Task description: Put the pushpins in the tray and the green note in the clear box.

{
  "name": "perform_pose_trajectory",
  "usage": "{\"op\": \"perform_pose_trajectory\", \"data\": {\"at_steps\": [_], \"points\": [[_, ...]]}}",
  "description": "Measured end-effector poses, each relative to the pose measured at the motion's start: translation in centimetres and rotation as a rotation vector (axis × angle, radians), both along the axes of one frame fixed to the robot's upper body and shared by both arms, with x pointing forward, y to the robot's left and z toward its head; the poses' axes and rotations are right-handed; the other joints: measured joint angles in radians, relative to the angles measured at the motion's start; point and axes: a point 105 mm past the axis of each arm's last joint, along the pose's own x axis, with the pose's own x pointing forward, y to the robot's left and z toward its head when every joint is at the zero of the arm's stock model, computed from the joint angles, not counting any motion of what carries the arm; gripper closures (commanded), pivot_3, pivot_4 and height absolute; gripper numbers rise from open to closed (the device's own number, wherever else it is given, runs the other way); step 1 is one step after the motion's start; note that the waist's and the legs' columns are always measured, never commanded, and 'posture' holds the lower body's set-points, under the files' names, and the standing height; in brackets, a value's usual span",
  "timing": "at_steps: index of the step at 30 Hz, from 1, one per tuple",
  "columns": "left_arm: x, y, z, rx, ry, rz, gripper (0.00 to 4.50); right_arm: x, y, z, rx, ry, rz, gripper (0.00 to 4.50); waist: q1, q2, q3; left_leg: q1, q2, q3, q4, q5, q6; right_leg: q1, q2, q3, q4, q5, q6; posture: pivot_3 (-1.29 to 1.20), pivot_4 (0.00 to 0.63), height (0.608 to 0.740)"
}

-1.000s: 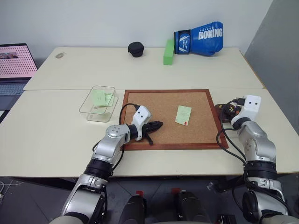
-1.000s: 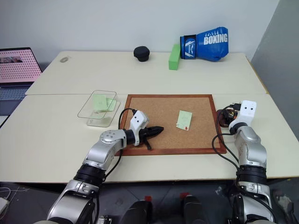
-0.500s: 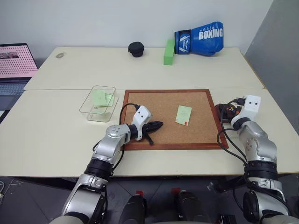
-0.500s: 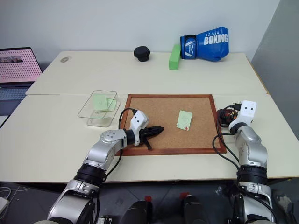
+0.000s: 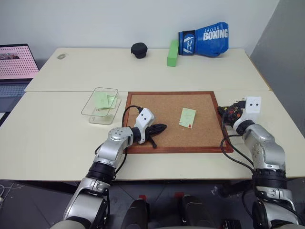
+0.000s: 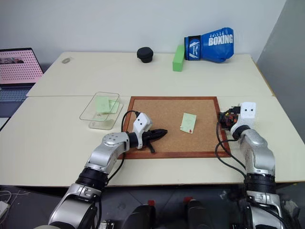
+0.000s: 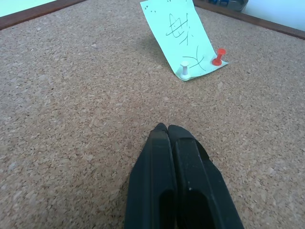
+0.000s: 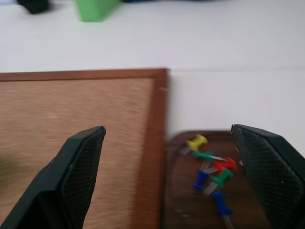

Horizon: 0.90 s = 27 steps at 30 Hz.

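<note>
Pushpins of several colours (yellow, green, red, blue) lie in the tray, a dark brown wooden dish that sits on the table just beside the right edge of the corkboard. Right gripper hangs above this spot with its two black fingers spread wide, nothing between them; in the wrist view one finger is over the cork and the other over the far side of the tray, so the board frame and the pins show in the gap.

Left gripper rests low over the cork near the front-left part of the board, fingers pressed together, holding nothing, and pointing toward the green note. This note is on the board, right of centre, approx. in the middle front to back. Two pins are along its near edge: a white one and a red one. Some pen scribble is on the paper (I cannot read it).

Clear box stands on the table just left of the board, apart from the left gripper, w/ pale green paper already inside.

At the back of the table: a black round object, an upright green block and a blue boxing glove. A laptop w/ pink screen is at the far left.
</note>
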Motion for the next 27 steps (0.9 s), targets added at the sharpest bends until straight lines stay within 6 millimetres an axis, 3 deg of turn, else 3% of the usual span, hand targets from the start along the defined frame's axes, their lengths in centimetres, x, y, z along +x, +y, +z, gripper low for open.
{"op": "perform_pose_trajectory", "data": {"at_steps": [3, 6, 10, 14, 19, 25, 27], "points": [[0.0, 0.1, 0.0, 0.002, 0.006, -0.003, 4.5, -1.5, 2.0, 0.3, -0.011, 0.004, 0.162, 0.01, -0.001, 0.0, 0.0, 0.0, 0.0, 0.0, 0.0, 0.0, 0.0, 0.0, 0.0, 0.0, 0.0, 0.0, 0.0, 0.0, 0.15, 0.74], [-0.1, 0.1, 0.0, 0.0, 0.018, -0.007, 4.5, -4.4, 5.7, 0.3, -0.002, 0.034, 0.408, 0.01, -0.001, 0.0, 0.0, 0.0, 0.001, -0.001, 0.0, 0.0, 0.0, 0.0, 0.0, -0.001, -0.001, 0.0, 0.0, 0.0, 0.15, 0.74], [-0.1, 0.0, 0.0, -0.002, 0.022, -0.008, 4.5, -5.8, 8.2, -0.6, 0.015, 0.074, 0.523, 0.01, -0.001, 0.0, 0.0, 0.0, 0.0, -0.001, 0.0, 0.0, 0.0, 0.0, 0.0, -0.001, -0.001, 0.0, 0.0, 0.0, 0.15, 0.74], [-0.1, -0.1, 0.0, 0.001, 0.026, -0.011, 4.5, -5.8, 9.9, -1.1, 0.067, 0.076, 0.554, 0.01, -0.001, 0.0, 0.0, 0.0, 0.001, -0.001, 0.0, 0.0, 0.0, 0.0, 0.0, -0.001, -0.001, 0.0, 0.0, 0.0, 0.15, 0.74], [0.0, -0.2, 0.0, 0.004, 0.027, -0.015, 4.5, -4.5, 11.2, -1.8, 0.064, 0.077, 0.563, 0.01, 0.0, -0.001, 0.0, 0.0, 0.0, -0.001, 0.0, 0.0, 0.0, 0.0, 0.0, -0.001, -0.001, 0.0, 0.0, 0.0, 0.15, 0.74], [-0.1, -0.2, 0.0, 0.006, 0.026, -0.016, 4.5, -2.9, 10.9, -4.0, 0.03, 0.12, 0.518, 0.01, 0.002, 0.0, 0.0, 0.0, 0.0, -0.001, 0.0, 0.0, 0.0, 0.0, 0.0, -0.001, -0.001, 0.0, 0.0, 0.0, 0.15, 0.74], [-0.1, -0.1, 0.0, 0.007, 0.025, -0.016, 4.5, -2.6, 10.8, -4.4, 0.02, 0.128, 0.51, 0.37, 0.001, 0.0, 0.0, 0.0, 0.0, -0.001, 0.0, 0.0, 0.0, 0.0, 0.0, -0.001, 0.0, 0.0, 0.0, 0.0, 0.15, 0.74]]}}
